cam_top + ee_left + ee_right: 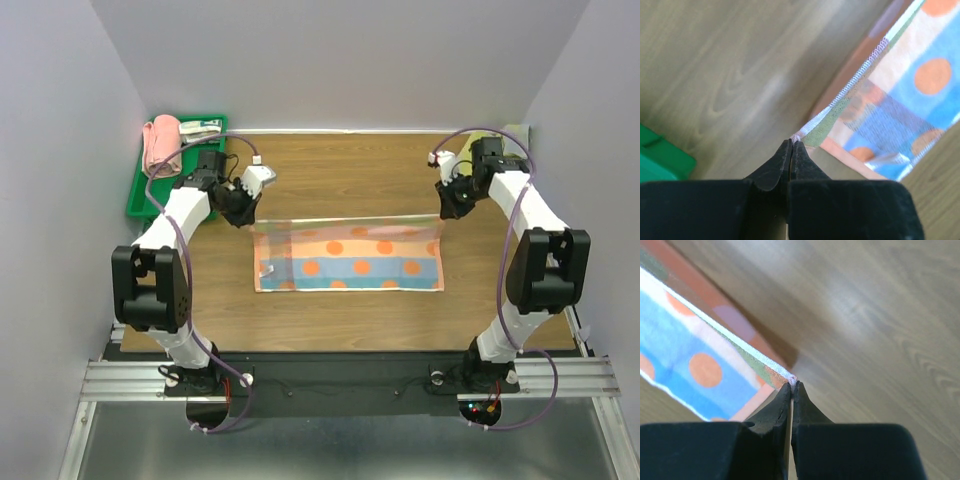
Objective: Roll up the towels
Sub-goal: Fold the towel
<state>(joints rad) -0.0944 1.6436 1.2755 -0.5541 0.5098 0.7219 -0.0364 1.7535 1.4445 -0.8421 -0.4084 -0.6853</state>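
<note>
An orange towel (350, 262) with a blue stripe and orange dots lies across the middle of the wooden table. Its far edge is lifted off the wood and stretched between my two grippers. My left gripper (248, 222) is shut on the towel's far left corner; in the left wrist view the fingertips (791, 141) pinch the white hem of the towel (910, 100). My right gripper (443, 215) is shut on the far right corner, and its tips (792, 383) clamp the hem of the towel (690, 355). The near edge rests flat on the table.
A green tray (145, 195) stands at the far left and holds a pink towel roll (160, 140); its corner shows in the left wrist view (660, 155). A pale yellow-green cloth (515, 130) peeks out behind my right arm at the far right corner.
</note>
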